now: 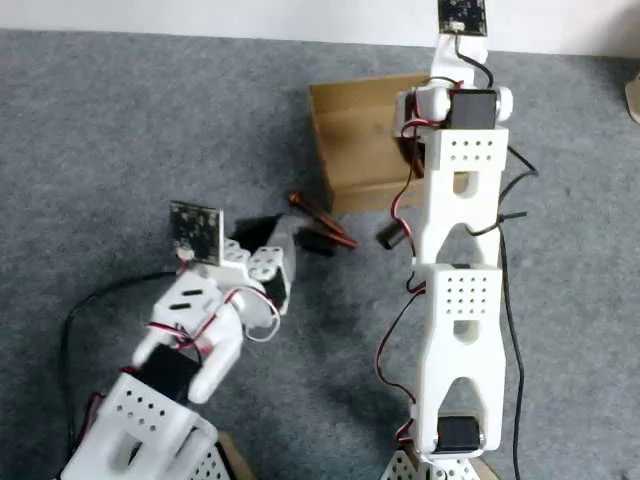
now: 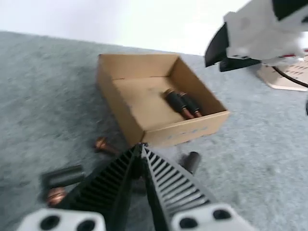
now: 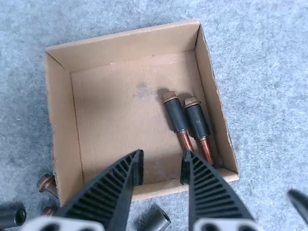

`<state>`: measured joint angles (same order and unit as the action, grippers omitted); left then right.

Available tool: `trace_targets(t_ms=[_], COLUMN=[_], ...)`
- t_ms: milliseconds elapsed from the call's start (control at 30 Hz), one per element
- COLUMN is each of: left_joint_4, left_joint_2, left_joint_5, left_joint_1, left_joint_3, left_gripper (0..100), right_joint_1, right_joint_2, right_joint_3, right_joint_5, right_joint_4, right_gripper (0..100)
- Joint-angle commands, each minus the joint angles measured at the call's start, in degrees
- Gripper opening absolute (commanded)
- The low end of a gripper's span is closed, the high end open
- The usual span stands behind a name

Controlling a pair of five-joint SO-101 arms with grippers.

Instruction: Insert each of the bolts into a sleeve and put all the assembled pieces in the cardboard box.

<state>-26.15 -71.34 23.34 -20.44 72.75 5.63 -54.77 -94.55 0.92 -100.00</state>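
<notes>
Two assembled pieces (image 3: 173,113) already side by side in the cardboard box (image 3: 120,53). Right gripper (image 3: 162,166) part open, empty, above the box. Left gripper (image 2: 141,150) pinched closed, nothing seen between the fingers. From overhead: loose bolts (image 1: 325,222) at the box's 7 o'clock corner, loose sleeve (image 1: 390,236) at its 6 o'clock. Likely next: mate one pair. Open left first, grab the bolt by the head end, keep the tip free, line up axes before pushing.

1 overhead, 2 wrist; common box (image 3: 65,120)
</notes>
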Motion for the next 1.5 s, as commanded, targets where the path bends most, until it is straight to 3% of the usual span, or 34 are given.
trace_targets(t_ms=[0,300,600,967,1467], left_joint_4=[-5.45,-19.69,-30.51,-30.68,-31.03], left_joint_2=[-0.57,-0.48,2.77,30.64,35.38], left_joint_5=[-0.09,0.00,1.76,3.96,4.13], left_joint_1=[3.56,5.23,5.23,8.66,11.47], left_joint_3=[-6.20,-7.08,-13.32,-22.73,-28.62], left_gripper=[1,1,1,1,1], right_joint_1=[-0.04,1.80,3.38,2.07,2.42], right_joint_2=[2.86,2.95,14.29,28.53,42.77], right_joint_3=[-7.96,-4.00,21.32,33.89,56.92], right_joint_5=[0.44,0.44,0.70,0.18,0.09], right_joint_4=[-1.01,-1.19,-0.92,-1.01,-0.92], right_gripper=[12.6,3.6,3.5,3.5,3.0])
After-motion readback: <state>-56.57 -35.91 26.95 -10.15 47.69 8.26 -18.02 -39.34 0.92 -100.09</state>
